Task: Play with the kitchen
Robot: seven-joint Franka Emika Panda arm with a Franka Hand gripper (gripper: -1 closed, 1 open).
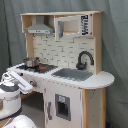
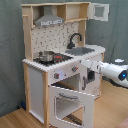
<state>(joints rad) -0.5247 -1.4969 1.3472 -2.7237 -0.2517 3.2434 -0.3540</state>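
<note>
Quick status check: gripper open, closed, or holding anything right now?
Gripper: open or closed cannot be told, holding nothing; it sits at the front of the kitchen, by the knobs above the open oven door.

Kitchen (image 2: 55, 75) — pale wood, white panels

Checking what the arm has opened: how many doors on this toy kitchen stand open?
2: the oven door, swung out sideways at the front, and the top cupboard door, swung outward. Others may be hidden.
</note>
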